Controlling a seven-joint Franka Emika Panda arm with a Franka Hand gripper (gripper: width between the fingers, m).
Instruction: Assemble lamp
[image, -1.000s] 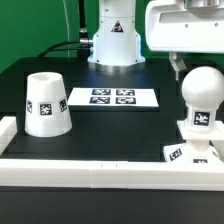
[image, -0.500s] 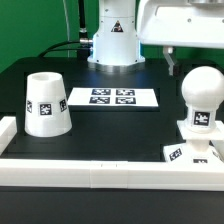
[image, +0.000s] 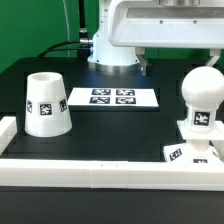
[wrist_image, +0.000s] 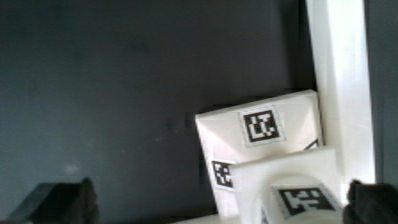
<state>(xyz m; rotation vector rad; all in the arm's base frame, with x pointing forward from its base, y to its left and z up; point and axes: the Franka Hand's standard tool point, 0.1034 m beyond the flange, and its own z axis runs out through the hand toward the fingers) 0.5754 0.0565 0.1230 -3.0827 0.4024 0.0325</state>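
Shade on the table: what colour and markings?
White shade with black-and-white square tags; clearest in the exterior view.

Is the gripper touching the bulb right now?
Apart. In the exterior view, the gripper hangs above the table, with dark gap between it and the bulb; its fingers hold nothing.

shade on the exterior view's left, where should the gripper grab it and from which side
Probably from above, one finger inside the open mouth and one outside, pinching the rim. The shade stands upright, mouth up, apart from the other parts; its tapered body widens downward, but likely narrow enough to span.
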